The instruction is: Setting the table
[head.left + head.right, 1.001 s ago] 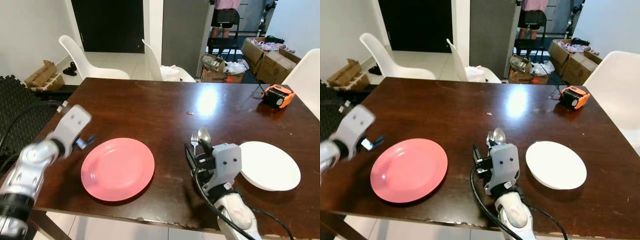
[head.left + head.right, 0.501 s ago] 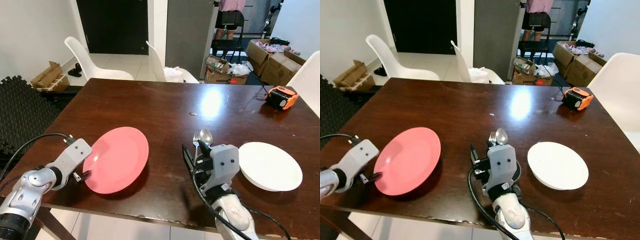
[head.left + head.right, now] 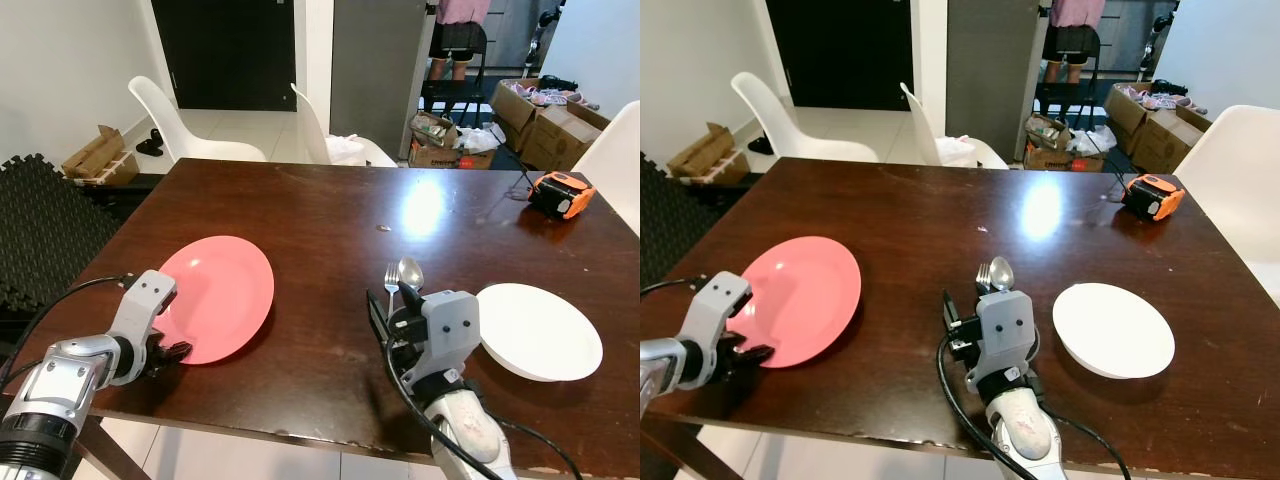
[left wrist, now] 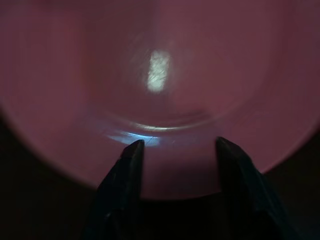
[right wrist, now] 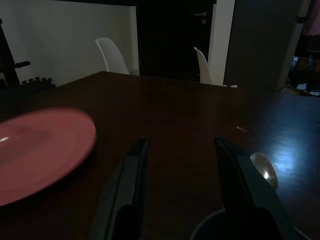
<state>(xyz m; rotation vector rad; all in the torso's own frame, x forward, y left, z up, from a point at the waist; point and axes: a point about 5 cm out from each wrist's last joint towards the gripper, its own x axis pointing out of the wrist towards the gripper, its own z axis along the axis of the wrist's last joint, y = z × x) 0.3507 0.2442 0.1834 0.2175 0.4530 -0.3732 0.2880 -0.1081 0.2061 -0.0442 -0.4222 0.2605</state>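
Observation:
A pink plate point(image 3: 215, 297) sits at the left of the dark wooden table point(image 3: 330, 215), and it looks tipped up toward its near-left side. My left gripper point(image 3: 166, 350) is at the plate's near-left rim. In the left wrist view its fingers point(image 4: 131, 150) are spread, their tips lying on the rim of the pink plate point(image 4: 165, 75), so it is open. A fork point(image 3: 390, 281) and a spoon point(image 3: 410, 271) lie side by side at the table's middle. A white plate point(image 3: 540, 330) sits to their right. My right gripper point(image 3: 390, 310) hovers open just before the cutlery, holding nothing.
An orange tape measure point(image 3: 558, 192) lies at the far right of the table. White chairs point(image 3: 190, 125) stand behind it, and another point(image 3: 615, 150) at the right. Cardboard boxes point(image 3: 545, 125) and a standing person point(image 3: 455, 40) are at the back. Black foam mats point(image 3: 45, 225) cover the floor on the left.
The left gripper came down from beside the plate to its near-left rim. The pink plate has slid left and farther from the near edge, tipping up. The right arm has barely moved.

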